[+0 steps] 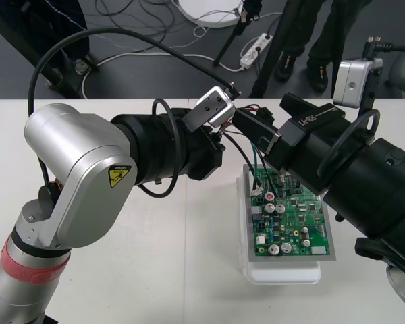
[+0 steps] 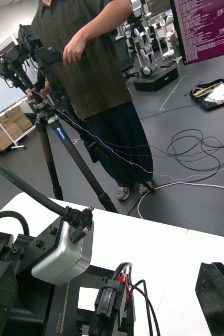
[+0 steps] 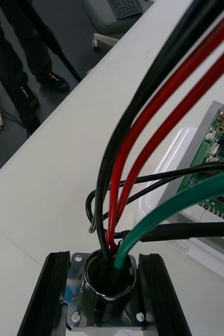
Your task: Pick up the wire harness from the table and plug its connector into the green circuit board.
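**HARNESS HELD OFF THE TABLE, BESIDE THE BOARD**

**Item:** harness (image 1: 254, 165).

**Location:** Clear of the table (image 1: 189, 270), in the upper middle of the front view, and carried by the left gripper. Of its wires (image 3: 159, 131) (red, black, green), the green and some black ones drop toward the upper-left corner of the board (image 1: 293, 216). The board sits on its white base (image 1: 283, 273) at centre right. From where I stand I cannot tell whether the plug is seated there.

**Handling:** I judge it light and limp.
- The wires are thin. They will sag and spring, they cannot push a plug home on their own, and a hard tug would likely kink them or pull them loose.
- The socket (image 3: 109, 278) is rigid, smooth metal with a flat flange, which makes it a sure place to hold for carrying.
- For insertion, the better hold would be the plug body or the wires just behind it.

**Tool, left gripper (image 3: 105, 296):** It comes in from the left of the front view to the upper middle. Its fingers (image 3: 43, 294) are drawn in close and clamp the socket's flange from both sides. The wires rise out between them.

**Tool, right gripper (image 1: 255, 131):** It comes in from the right. Its tip is just beside the left gripper, over the board's far edge. In its own wrist view the fingers (image 2: 216, 296) stand wide apart and grip nothing that I can see. The wires pass close by.
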Robot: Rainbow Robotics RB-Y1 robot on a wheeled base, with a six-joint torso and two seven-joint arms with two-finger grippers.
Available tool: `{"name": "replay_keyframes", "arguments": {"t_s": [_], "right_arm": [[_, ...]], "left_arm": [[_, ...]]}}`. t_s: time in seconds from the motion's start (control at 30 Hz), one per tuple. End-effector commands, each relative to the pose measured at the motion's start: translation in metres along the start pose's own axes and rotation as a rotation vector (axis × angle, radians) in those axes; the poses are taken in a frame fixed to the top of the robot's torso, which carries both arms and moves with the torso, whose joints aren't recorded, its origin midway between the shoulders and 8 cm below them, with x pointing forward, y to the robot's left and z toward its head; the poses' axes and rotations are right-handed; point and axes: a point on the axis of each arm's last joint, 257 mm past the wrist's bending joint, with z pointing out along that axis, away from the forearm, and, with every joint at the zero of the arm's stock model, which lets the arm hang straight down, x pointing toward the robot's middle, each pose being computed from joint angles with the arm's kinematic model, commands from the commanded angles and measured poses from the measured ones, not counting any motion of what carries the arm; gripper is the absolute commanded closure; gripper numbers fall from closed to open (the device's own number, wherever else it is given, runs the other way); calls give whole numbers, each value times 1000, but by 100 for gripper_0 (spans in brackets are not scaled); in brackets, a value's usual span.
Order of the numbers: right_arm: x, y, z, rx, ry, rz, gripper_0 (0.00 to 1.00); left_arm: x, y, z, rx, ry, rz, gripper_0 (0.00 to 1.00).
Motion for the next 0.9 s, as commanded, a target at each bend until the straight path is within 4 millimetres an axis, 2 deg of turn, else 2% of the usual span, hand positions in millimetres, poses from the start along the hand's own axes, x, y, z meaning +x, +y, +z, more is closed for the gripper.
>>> {"name": "replay_keyframes", "arguments": {"t_s": [0.03,0.8,0.9], "right_arm": [[-10,22,-2,-44,-19,51,0],[5,13,-8,-16,13,63,0],[6,13,-8,-17,14,63,14]], "left_arm": [[-35,-9,-8,-5,-112,81,100],[-37,-7,-8,-9,-117,87,100],[-36,-7,-8,-9,-115,86,100]]}}
